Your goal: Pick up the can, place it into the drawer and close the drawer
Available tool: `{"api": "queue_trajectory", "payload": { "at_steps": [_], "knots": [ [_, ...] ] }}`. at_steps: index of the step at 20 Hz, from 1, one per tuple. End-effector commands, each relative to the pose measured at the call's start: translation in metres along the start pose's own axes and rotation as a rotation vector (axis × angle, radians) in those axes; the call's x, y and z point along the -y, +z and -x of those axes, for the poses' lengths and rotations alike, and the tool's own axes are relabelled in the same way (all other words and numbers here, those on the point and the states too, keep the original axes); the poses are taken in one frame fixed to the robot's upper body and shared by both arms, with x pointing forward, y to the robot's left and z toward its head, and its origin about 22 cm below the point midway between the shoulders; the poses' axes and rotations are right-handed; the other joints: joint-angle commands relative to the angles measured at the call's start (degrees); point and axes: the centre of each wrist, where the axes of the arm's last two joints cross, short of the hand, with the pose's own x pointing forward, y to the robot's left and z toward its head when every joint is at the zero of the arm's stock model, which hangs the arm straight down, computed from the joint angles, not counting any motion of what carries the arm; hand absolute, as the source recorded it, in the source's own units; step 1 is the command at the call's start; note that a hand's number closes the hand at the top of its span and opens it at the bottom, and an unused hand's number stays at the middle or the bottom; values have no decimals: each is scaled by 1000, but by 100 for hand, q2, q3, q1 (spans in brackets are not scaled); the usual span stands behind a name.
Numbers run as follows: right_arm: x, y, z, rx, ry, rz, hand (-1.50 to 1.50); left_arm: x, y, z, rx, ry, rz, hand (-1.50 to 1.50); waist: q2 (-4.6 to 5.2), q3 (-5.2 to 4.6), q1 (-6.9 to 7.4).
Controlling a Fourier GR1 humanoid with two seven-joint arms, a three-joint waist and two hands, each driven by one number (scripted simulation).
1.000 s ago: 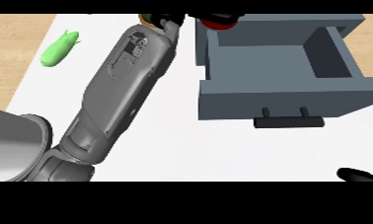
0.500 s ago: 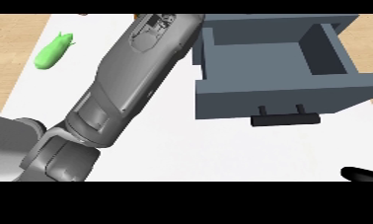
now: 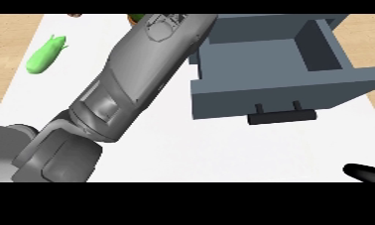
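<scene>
1. My left forearm (image 3: 139, 75) is lying slantwise across the white table (image 3: 219, 154), running from the lower left corner up to the top edge of the view.
2. My left hand is sitting past that top edge, out of sight, so I cannot tell whether it is spread, pressed together or pinching anything.
3. I am not seeing the can anywhere in this view, and I cannot tell where it is.
4. The grey drawer (image 3: 271, 95) is standing open at the right, its hollow facing up and its black handle (image 3: 282, 117) pointing toward me.
5. The top end of my forearm is overlapping the drawer's left wall.
6. A green vegetable (image 3: 45, 54) is lying on the table at the far left, well apart from the drawer.
7. Only a black tip of my right hand (image 3: 360, 172) is showing at the lower right edge, and I cannot tell its state.
</scene>
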Motion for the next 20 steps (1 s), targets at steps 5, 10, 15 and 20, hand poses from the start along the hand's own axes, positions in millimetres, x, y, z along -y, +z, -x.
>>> {"api": "queue_trajectory", "payload": {
  "at_steps": [5, 10, 15, 20],
  "knots": [
    [-3, -4, 1, 7, 3, 2, -150, 5, -4, -7, 7, -25, -95, -150, 10, 0, -29],
    [-12, -8, -9, 12, 10, -47, -150, 2, -7, 3, 18, -46, -171, -150, 69, 3, -184],
    [-14, -17, -20, 94, 139, -79, -150, 1, -6, 9, 14, -12, -196, -150, 65, 0, -184],
    [-15, -33, -18, 174, 258, -145, -150, 2, -6, 5, 11, 38, -186, -150, 85, 3, -177]
  ]
}}
